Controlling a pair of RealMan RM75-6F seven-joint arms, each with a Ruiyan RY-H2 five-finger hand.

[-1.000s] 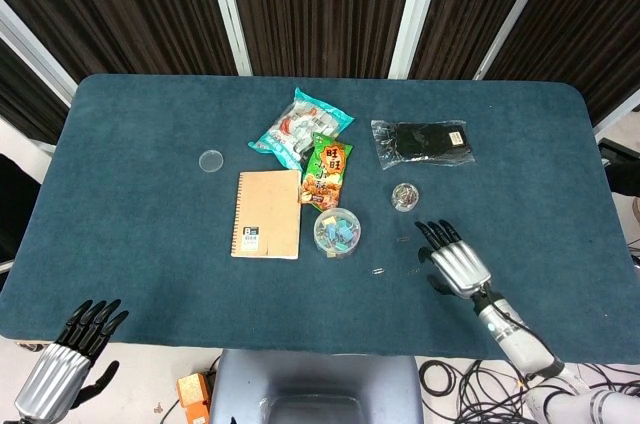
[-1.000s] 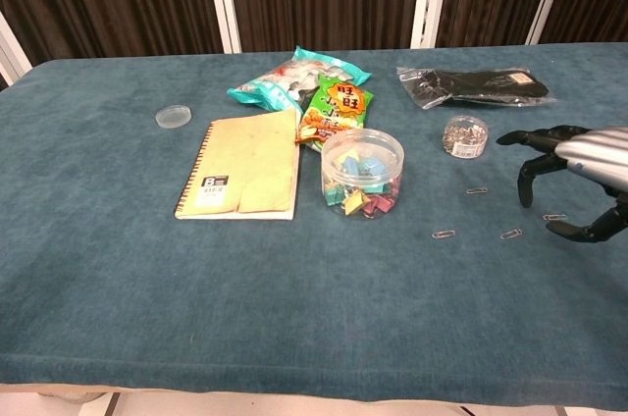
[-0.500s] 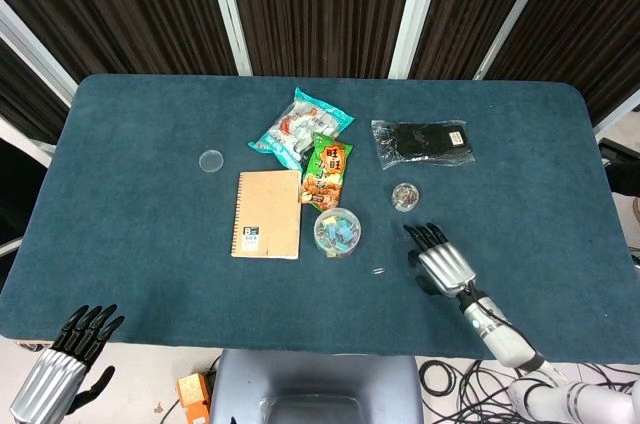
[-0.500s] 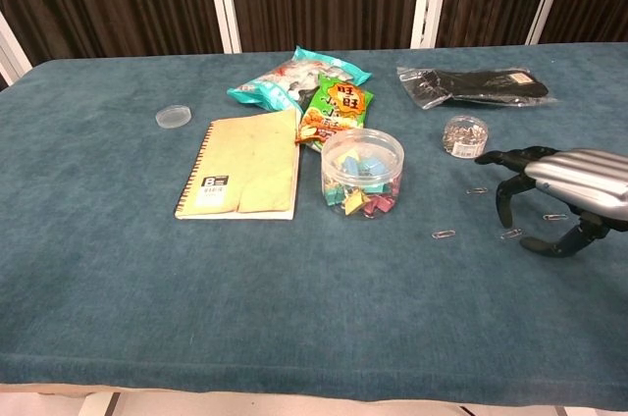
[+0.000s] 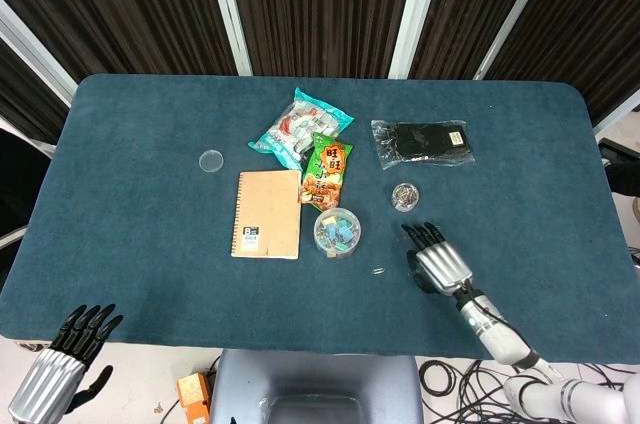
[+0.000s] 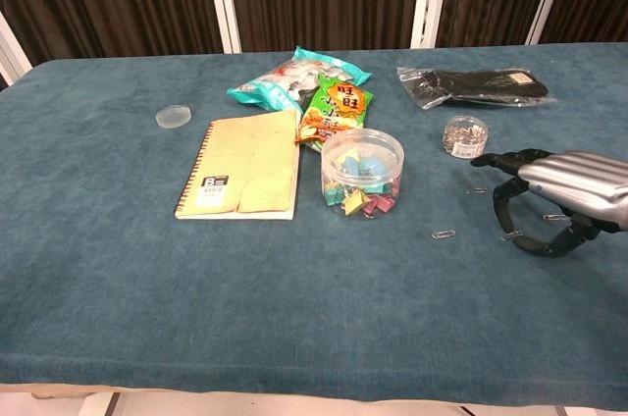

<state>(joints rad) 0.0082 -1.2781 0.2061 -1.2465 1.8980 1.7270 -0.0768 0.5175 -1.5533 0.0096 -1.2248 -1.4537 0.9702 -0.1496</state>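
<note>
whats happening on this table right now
The right hand hangs low over the blue table, fingers curled down around loose paper clips near a small dish of clips; no clip can be seen in its grip. The left hand sits off the table's near edge, holding nothing. A notebook, two snack bags, a clear tub of coloured clips, a small lid and a bagged black item lie untouched.
</note>
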